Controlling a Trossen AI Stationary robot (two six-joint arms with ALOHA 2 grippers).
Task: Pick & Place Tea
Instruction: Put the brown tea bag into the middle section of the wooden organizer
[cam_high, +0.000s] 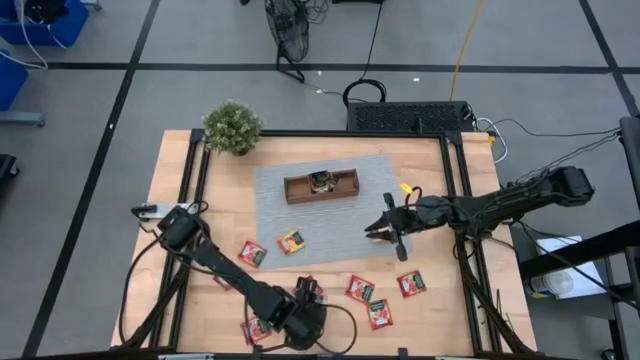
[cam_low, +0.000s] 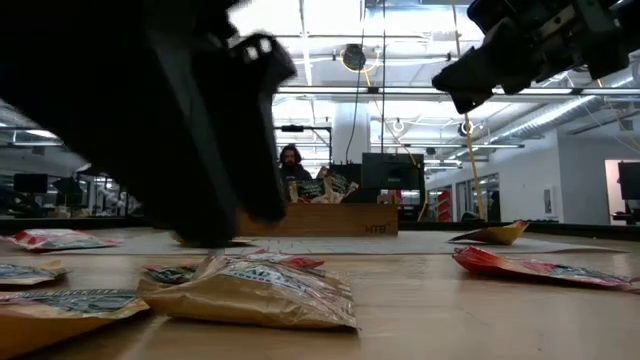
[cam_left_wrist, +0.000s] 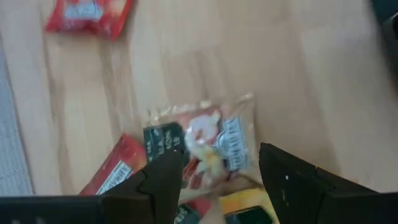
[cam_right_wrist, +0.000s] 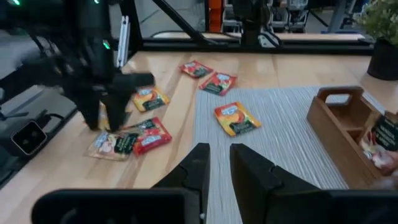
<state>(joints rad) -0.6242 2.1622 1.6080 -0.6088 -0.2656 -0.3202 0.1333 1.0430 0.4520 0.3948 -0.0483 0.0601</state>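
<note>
Tea packet (cam_low: 255, 292) under open left pincer (cam_left_wrist: 214, 177)

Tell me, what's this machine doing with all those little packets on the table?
It is sorting tea packets into the wooden tray on the grey mat. The left claw hangs open just above a small pile of packets at the table's near edge, holding nothing. The right claw waits over the mat beside the tray, also empty. The tray already holds some packets in its middle compartment; others lie scattered on the table.
</note>
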